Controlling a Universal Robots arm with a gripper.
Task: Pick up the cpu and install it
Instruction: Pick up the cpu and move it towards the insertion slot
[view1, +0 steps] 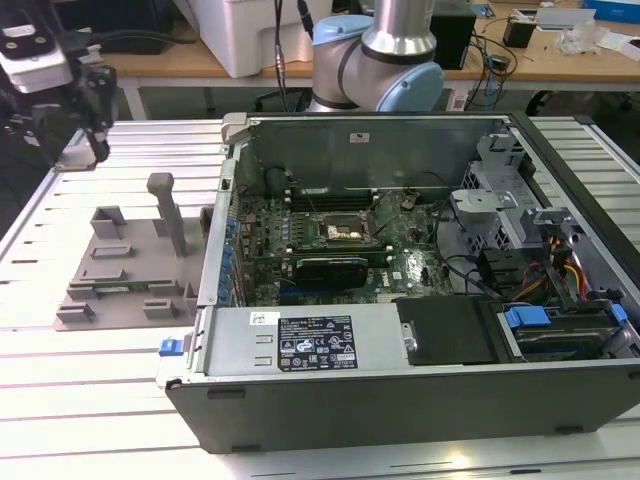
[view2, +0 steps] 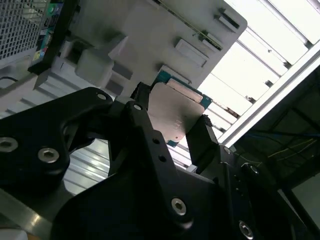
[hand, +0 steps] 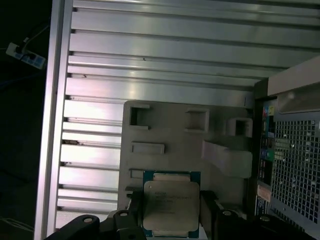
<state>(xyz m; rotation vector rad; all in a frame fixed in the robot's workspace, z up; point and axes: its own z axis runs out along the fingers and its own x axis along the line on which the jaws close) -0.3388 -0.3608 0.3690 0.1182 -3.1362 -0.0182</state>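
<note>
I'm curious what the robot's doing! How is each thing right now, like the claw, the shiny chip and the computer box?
claw: shut on the cpu, up in the air.
cpu: held in the claw, off the grey tray, not yet installed.
grey tray: lying flat on the table.
computer case: lying on its side, open.

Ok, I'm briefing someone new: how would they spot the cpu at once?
Find the open grey computer case; beside it, on the exterior view's left, lies a grey moulded tray. In both wrist views, with that tray behind, the black gripper clamps the cpu: a small flat square, silver-grey metal top, teal rim, unlike the tray's dull blocks.
</note>
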